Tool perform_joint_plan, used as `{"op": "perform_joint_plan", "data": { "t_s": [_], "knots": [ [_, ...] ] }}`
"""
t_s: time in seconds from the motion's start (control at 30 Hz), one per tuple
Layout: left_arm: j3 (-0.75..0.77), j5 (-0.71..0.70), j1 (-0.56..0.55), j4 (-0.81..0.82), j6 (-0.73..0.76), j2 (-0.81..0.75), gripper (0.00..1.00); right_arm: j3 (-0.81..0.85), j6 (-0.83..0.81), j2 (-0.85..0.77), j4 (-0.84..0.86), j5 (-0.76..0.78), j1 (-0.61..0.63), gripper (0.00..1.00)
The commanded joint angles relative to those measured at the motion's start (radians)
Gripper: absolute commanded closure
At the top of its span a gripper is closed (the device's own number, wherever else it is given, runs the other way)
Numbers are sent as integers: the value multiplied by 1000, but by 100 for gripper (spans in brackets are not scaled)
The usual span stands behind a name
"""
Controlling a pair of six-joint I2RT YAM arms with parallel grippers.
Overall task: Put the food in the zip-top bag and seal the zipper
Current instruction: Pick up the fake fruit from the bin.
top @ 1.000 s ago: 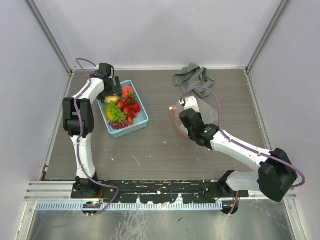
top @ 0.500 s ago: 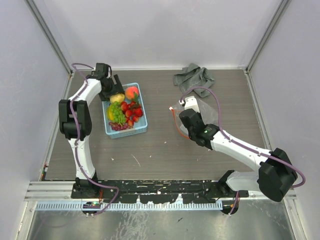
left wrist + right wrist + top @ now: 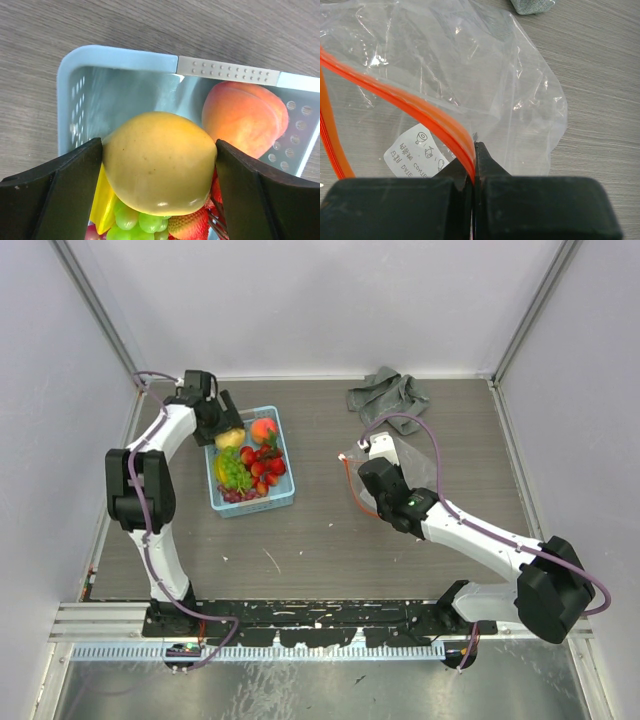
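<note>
Grey-brown woodgrain worktop (image 3: 330, 550) carries everything. Nearest, a little toward 3 o'clock from its middle, the right pincer (image 3: 474, 150) is clamped fully shut on the zipper (image 3: 410, 107), with the red-orange strip pinched between its two black fingers. The zip-top bag (image 3: 485, 65) lies clear and crinkled on the worktop beyond the fingertips, and a white printed label shows through the film. Across at about 9 to 10 o'clock from the middle sits the light blue basket (image 3: 115, 55), which holds all of the food. Purple grapes (image 3: 235, 492) are at its 6 o'clock end, with green grapes (image 3: 235, 468) and red strawberries (image 3: 262, 465) in the middle. The orange-red peach (image 3: 245, 117) is in the far corner toward 1 o'clock. The yellow lemon (image 3: 160, 170) is at the basket's 11 o'clock end, beside the peach and resting over grapes and a strawberry. The left pincer (image 3: 159, 144) reaches down around the lemon with its jaws spread wide, one black finger against each side of the fruit, gripping it. Whether the lemon is lifted off the fruit beneath cannot be told. Farthest, at 1 o'clock near the back wall, lies a rumpled grey cloth (image 3: 388, 392), its near corner almost touching the bag.
</note>
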Motion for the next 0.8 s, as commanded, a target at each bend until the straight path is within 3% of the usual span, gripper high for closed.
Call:
{"op": "perform_joint_plan", "data": {
  "t_s": [0.0,0.77],
  "knots": [
    [-46,-23,11,97,-37,-109,30,12,-8,-22,46,1,-2,100],
    [-344,189,15,408,-181,-447,35,67,-1,-97,-37,-22,0,100]
  ]
}}
